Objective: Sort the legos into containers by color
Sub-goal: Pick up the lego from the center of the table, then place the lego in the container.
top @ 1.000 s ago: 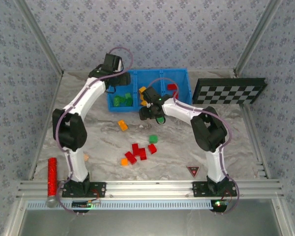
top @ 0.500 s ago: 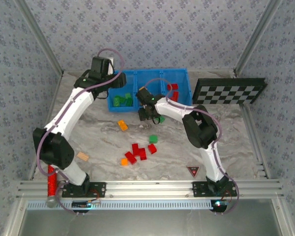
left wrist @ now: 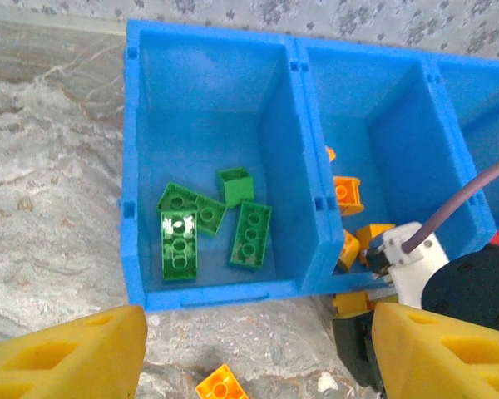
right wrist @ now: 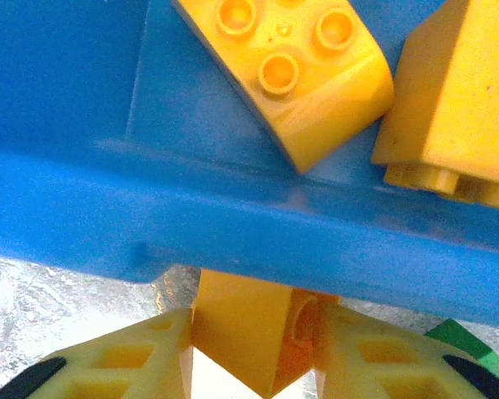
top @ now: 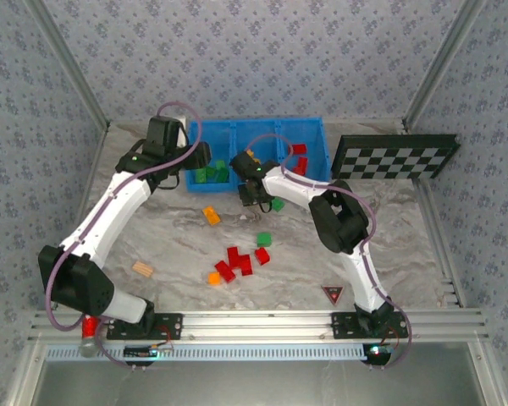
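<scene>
The right claw (right wrist: 254, 366) pinches an orange brick (right wrist: 245, 332) just outside the near wall of the blue bin (right wrist: 233, 216). Beyond that wall the middle compartment (left wrist: 399, 158) holds other orange bricks (right wrist: 291, 66). The step looks like delivery: next, lift the brick over the wall, then release. The left claw (left wrist: 258, 362) hangs spread and empty above the green bricks (left wrist: 179, 241) in the left compartment (left wrist: 200, 108). Loose red bricks (top: 237, 260) wait on the desk (top: 406, 237).

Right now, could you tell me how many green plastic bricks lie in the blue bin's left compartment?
4: a long brick front-left, a tilted brick behind it, a small brick rearmost, a fourth brick by the divider. Others could hide beneath.
</scene>
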Robot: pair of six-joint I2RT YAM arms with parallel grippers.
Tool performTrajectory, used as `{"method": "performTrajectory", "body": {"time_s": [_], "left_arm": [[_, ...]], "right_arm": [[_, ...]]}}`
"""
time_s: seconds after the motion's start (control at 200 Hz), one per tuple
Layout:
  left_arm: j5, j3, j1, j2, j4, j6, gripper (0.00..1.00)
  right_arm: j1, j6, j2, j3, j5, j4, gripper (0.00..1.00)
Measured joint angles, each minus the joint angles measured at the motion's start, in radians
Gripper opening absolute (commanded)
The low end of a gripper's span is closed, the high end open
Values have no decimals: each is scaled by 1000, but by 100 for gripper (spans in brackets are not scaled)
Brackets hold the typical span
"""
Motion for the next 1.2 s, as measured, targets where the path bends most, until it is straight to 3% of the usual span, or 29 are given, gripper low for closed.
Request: {"method": "performTrajectory", "body": {"time_s": [0.105,0.405,0.755,0.985,1.199], "left_arm": [[4,-26,0,-9,-2,-6,72],[15,-129,-35,-58,-19,-9,73],[15,-194,-51,-108,-56,-10,73],[10,-218,-76,-138,-65,-26,73],[-42,-225,-204,-138,-86,-69,73]], "right_arm": [[0,0,0,0,1,-2,27],[0,-11,-47,-59,-5,2,22],[18,-57,-222,-91,-22,-52,23],[-20,-131,-201,63,-13,-58,24],[-72,-195,-31,249,-16,-62,24]]}}
